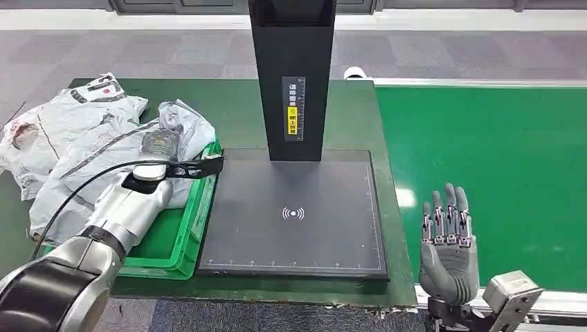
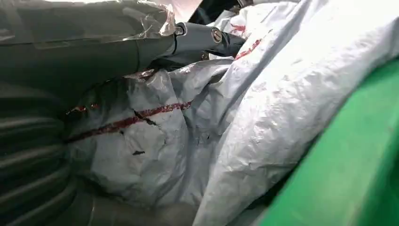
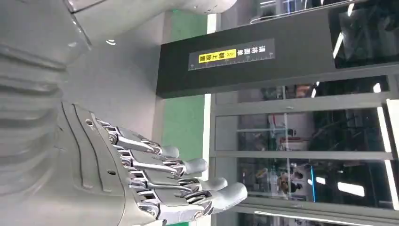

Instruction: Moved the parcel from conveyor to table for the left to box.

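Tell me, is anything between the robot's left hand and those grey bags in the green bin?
Nothing visible. The left hand is already down among the grey parcels in the green bin; its wrist view shows crumpled plastic right against it.

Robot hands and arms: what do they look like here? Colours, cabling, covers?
Left arm: silver metal shell, black joint band, thin black cable looping along it. Right robot hand: grey palm, grey segmented fingers with bare metal linkages, grey ribbed wrist cover. Left robot hand: dark grey thumb with screw heads.
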Available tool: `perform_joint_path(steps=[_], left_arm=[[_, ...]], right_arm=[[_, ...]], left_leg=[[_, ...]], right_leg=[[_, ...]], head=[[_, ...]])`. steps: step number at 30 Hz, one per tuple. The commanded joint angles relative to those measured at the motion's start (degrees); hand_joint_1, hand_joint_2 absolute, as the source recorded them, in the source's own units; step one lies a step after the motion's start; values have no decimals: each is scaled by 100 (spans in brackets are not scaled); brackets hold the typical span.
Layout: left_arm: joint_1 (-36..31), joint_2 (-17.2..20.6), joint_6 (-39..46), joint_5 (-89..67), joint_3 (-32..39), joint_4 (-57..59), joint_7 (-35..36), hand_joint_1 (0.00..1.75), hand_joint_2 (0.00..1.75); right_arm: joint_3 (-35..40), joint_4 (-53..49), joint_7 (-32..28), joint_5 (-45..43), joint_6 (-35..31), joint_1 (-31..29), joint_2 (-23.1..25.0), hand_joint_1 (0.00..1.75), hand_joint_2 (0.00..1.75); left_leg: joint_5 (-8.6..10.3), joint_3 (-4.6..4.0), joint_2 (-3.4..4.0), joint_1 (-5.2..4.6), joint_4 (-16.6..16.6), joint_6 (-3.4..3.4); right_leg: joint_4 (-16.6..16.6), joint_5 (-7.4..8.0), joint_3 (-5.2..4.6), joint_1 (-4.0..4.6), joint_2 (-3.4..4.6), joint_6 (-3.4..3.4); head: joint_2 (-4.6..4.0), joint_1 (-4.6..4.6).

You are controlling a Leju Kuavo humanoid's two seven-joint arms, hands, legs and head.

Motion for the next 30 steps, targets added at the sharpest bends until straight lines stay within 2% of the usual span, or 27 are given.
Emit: perform_joint_path(steps=[1, 10, 16, 17, 20, 22, 23, 26, 30], left_arm=[[-137, -173, -111, -45, 320, 448, 27, 0, 175], [425, 146, -267, -54, 581, -249, 585, 0, 175], [537, 135, -159, -54, 725, -482, 726, 0, 175], [557, 129, -47, -54, 752, -586, 920, 0, 0], [708, 231, 1032, -54, 720, -1523, 2100, 0, 0], [845, 394, 1473, -54, 643, -2195, 2427, 0, 0], [921, 679, 1980, -54, 379, -2736, 2737, 0, 0], [1199, 1021, 2437, -54, 389, -3754, 2737, 0, 0], [1199, 1021, 2437, -54, 389, -3754, 2737, 0, 0]], right_arm=[[-196, 333, 5, -17, 27, -65, -164, 0, 175], [-72, 659, 136, -37, 101, -381, -186, 0, 175], [-63, 693, 172, -52, 96, -434, -201, 0, 175], [-61, 691, 195, -56, 90, -440, -196, 0, 175], [-70, 555, 316, -44, -15, -401, -111, 0, 175], [-49, 471, 364, -34, -71, -352, -84, 0, 175], [-23, 475, 385, -41, -127, -372, -101, 0, 175], [1, 519, 365, -58, -204, -351, -109, 0, 175], [1, 519, 365, -58, -204, -351, -109, 0, 175]], left_leg=[[2, 7, -8, 3, -4, 2], [0, 26, 17, 3, -19, 2], [-1, 28, 20, 4, -19, -1], [-2, 20, 15, 5, -13, -3], [-2, 24, 17, 7, -16, -4], [-5, 16, 15, 12, -7, -5], [-6, 3, 22, 19, 2, -8], [-5, 7, 18, 22, -2, -12], [-4, 13, 8, 20, -8, -11]], right_leg=[[-9, 1, 12, 3, -7, 1], [-20, 7, 26, 3, 16, -1], [-18, 7, 26, 3, 16, -2], [-13, 5, 19, 3, 12, -1], [-15, 6, 21, 3, 14, -3], [-8, 3, 15, 7, 11, -3], [-1, 4, 1, 10, 18, -4], [0, 1, 4, 8, 14, -7], [-5, -6, 15, 17, 6, -12]], head=[[0, 0], [0, 0], [0, -2], [0, 0], [0, 0], [0, -2], [0, -2], [0, -2], [0, 0]])
